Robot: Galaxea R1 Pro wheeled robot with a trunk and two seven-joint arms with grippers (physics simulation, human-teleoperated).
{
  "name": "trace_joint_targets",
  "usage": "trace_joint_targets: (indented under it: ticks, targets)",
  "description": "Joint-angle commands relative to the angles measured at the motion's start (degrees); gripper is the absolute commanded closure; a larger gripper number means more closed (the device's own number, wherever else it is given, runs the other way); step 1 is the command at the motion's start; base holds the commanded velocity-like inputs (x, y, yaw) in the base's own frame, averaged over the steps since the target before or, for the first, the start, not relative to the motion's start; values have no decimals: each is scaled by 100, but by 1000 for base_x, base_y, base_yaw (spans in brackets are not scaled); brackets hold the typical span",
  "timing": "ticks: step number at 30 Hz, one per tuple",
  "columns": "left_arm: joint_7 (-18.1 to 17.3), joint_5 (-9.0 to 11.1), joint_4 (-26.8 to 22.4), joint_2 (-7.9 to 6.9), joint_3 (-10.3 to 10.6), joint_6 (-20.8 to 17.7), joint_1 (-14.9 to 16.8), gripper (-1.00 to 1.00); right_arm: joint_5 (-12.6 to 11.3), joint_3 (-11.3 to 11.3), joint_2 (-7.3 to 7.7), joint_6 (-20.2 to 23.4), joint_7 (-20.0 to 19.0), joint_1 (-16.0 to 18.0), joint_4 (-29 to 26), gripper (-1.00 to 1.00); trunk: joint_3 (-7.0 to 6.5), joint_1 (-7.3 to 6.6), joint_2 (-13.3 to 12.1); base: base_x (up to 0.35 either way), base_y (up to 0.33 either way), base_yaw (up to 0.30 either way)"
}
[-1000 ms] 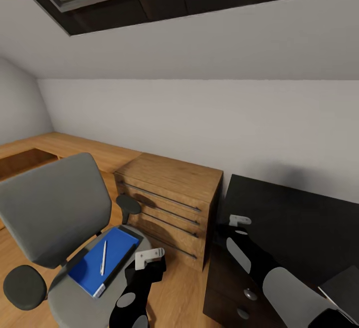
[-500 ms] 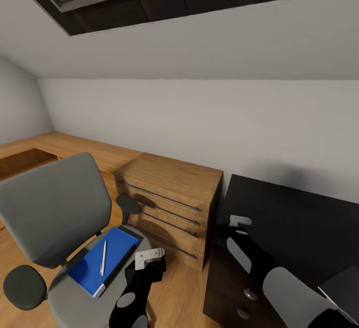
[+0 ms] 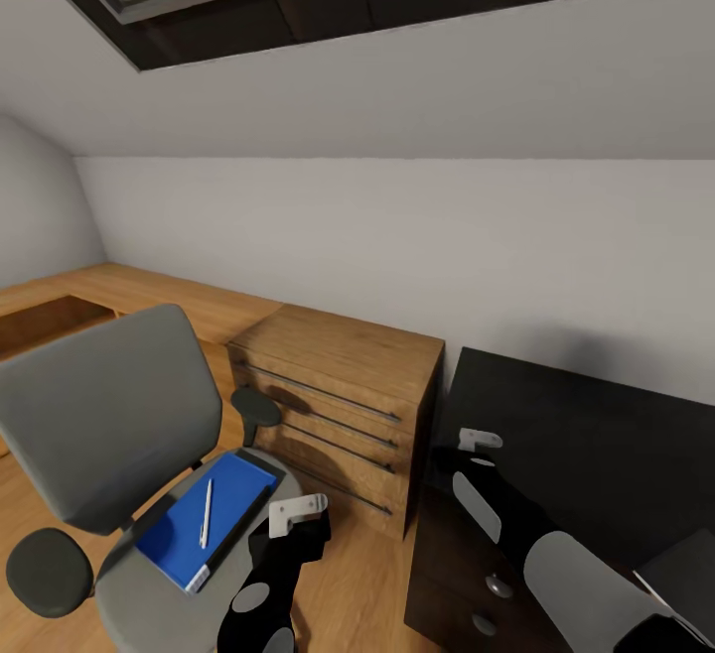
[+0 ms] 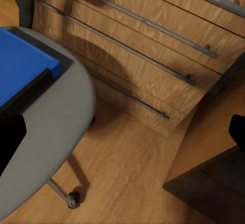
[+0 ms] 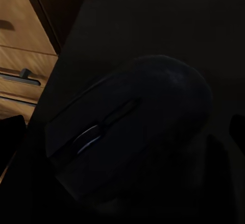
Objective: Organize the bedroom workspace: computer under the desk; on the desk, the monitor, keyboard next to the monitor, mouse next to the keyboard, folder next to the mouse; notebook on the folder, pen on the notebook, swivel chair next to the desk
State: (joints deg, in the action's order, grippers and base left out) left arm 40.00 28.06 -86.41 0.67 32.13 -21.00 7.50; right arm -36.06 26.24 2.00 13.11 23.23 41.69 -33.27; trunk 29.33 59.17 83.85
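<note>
Two arms reached forward at lower frame: left tool [image 3: 296,512], open, hovered beside the swivel chair [image 3: 109,415] holding the folder [image 3: 204,519] and pen [image 3: 206,512]; right tool [image 3: 479,440], state unclear, hung over the mouse [image 5: 127,132] on the tabletop [image 3: 586,435].

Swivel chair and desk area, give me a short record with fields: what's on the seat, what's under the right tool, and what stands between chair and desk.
seat: swivel chair holds the blue folder
on folder: white pen lying along it
left tool: above the seat's front edge, beside the folder, holding nothing visible
right tool: over the black desk; right wrist view looks down at the black mouse on the desk
between chair and desk: wooden drawer chest
floor: wood
</note>
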Motion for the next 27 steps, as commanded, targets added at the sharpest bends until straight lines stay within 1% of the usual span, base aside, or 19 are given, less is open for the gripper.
trace_joint_targets:
  ticks: [1,8,27]
  targets:
    - [42,33,-8,-2,9,-19,6,-100,-36,48,8,25,50,6,-13,-100,6,0,4,42,0,0]
    - [42,33,0,-5,18,-24,6,-100,-33,48,10,25,50,6,-13,-100,6,0,4,70,0,0]
    - [42,38,10,-6,21,-27,6,-100,-36,48,11,85,53,6,-13,-100,6,0,4,5,0,0]
